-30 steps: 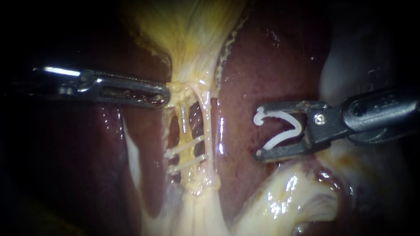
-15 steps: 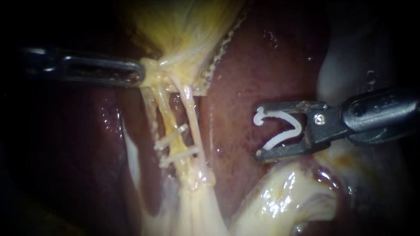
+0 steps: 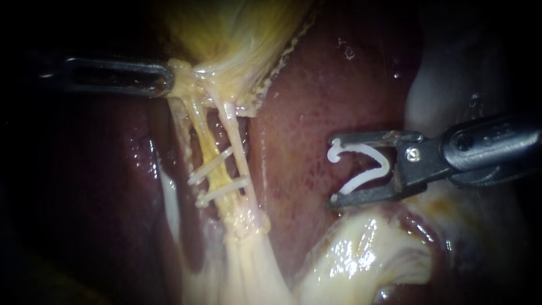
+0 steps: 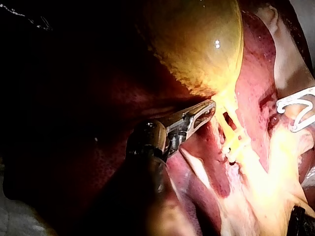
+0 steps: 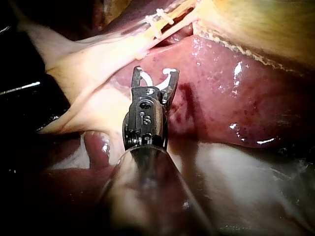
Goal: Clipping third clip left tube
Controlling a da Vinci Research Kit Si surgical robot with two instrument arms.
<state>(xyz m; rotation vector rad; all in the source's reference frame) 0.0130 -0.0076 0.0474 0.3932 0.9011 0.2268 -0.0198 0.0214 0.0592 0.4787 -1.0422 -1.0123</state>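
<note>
My left instrument (image 3: pixel 167 79) has its jaws shut on the pale yellow neck of the gallbladder (image 3: pixel 237 34) and holds it out to the left. Two tubes run down from there, stretched and slanted: the left tube (image 3: pixel 199 127) and the right tube (image 3: pixel 232 135). Two white clips (image 3: pixel 210 166) (image 3: pixel 223 191) lie across the left tube. My right instrument (image 3: pixel 333 172) hovers over the liver (image 3: pixel 316 101), well right of the tubes, carrying an open white clip (image 3: pixel 367 166) between its spread jaws. The right wrist view shows these jaws (image 5: pixel 155 73) short of the clipped tubes (image 5: pixel 158 18).
Pale glistening fatty tissue (image 3: pixel 361 254) bulges below my right instrument. A whitish band of tissue (image 3: pixel 169 197) runs down left of the tubes. The left wrist view shows the gallbladder's yellow body (image 4: pixel 197 39) above my left jaws (image 4: pixel 209 110).
My left instrument has pulled the gallbladder neck left and upward, so the tubes and their two clips now slant to the left. My right instrument with its clip has stayed put.
</note>
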